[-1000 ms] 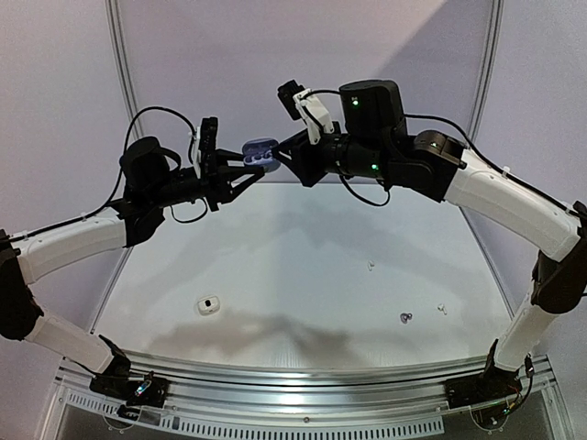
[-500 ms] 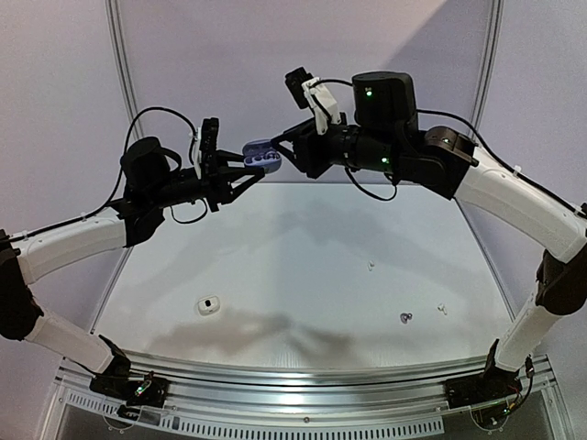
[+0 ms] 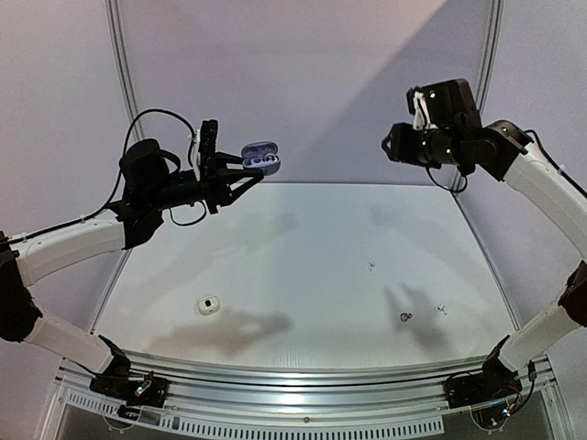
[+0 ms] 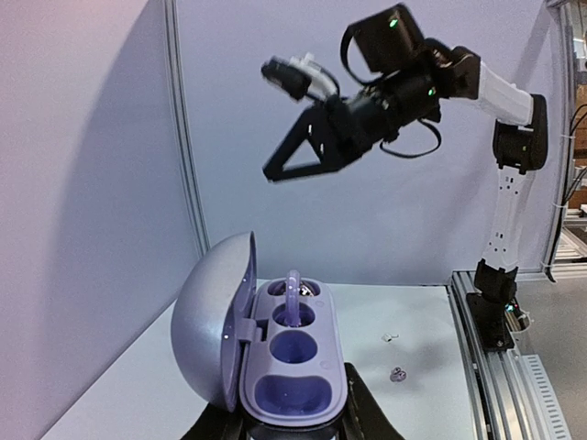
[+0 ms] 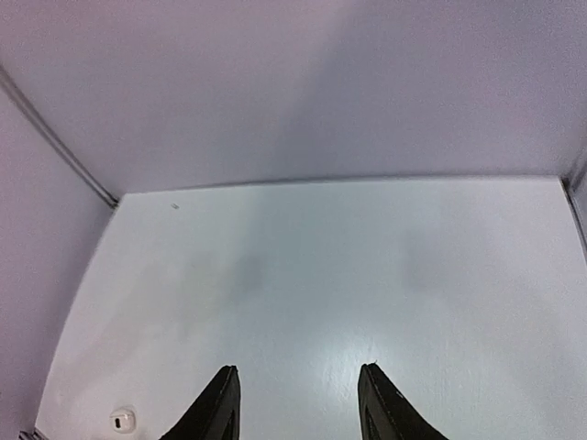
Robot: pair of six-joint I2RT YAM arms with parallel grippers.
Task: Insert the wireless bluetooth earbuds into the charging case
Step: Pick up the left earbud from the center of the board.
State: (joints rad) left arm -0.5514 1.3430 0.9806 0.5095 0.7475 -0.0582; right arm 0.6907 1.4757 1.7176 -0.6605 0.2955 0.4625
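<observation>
Jaws clamped on the open charging case [image 4: 292, 353], the left gripper [image 3: 249, 168] presents it, so the right gripper [image 5: 295, 368], jaws apart, should next fetch the dark earbud [image 3: 404, 318].

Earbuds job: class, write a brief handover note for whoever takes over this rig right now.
Left gripper: shut on the open purple case, held up in the air.
Right gripper: open, empty, raised on the right.
Done: one purple earbud looks seated in the purple case.
Left: a dark earbud and two white earbuds lie loose on the table; a white case sits near its left side.
</observation>
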